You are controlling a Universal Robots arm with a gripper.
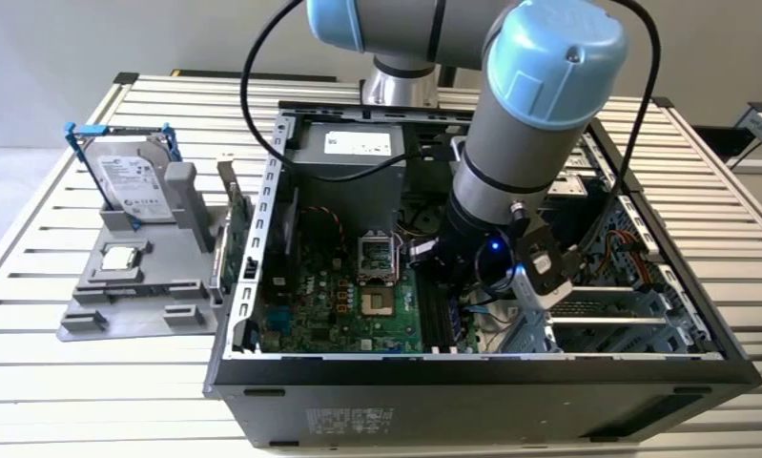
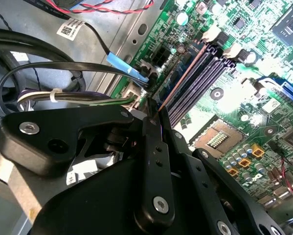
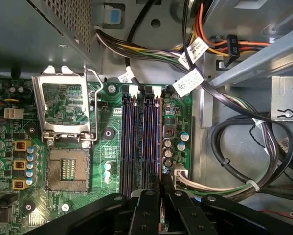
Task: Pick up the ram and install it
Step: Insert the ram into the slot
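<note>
Ram edge-on between fingers, over memory slots; cables beside.

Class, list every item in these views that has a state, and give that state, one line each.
gripper: shut on the ram.
ram: held edge-on along the memory slot nearest the board's edge; seating cannot be told.
other memory slots: empty.
CPU socket: empty, load plate swung open.
computer case: side open.
hard drive: upright in a stand outside the case.
</note>
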